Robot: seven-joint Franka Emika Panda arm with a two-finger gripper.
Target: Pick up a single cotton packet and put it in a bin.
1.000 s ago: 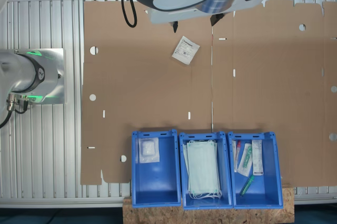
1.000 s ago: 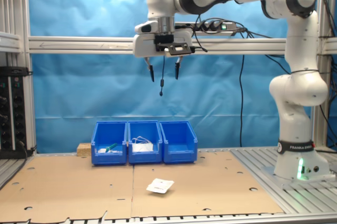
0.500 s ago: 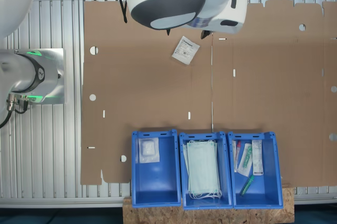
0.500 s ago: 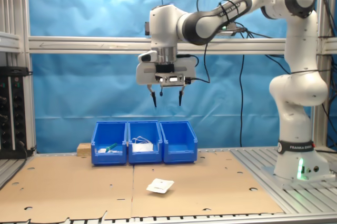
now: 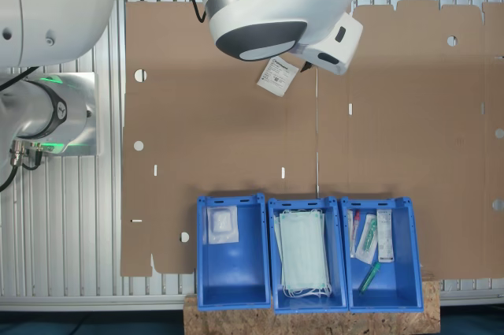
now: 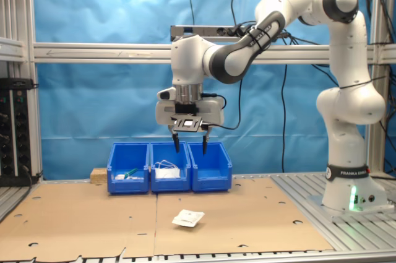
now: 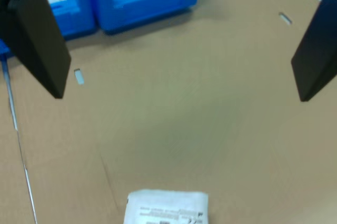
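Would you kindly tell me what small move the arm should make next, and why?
Probably keep lowering toward the cotton packet, shifting slightly to centre over it. In the second exterior view the gripper hangs well above the cardboard with jaws open and empty, while the wrist view shows the packet at the picture's edge rather than between the jaws.

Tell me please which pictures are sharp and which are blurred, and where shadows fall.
The wrist view is soft: the cotton packet has unreadable print and the dark fingers are blurred. Both exterior views are sharp and evenly lit. In the first exterior view the arm covers a corner of the packet; in the second exterior view the gripper hangs open above it.
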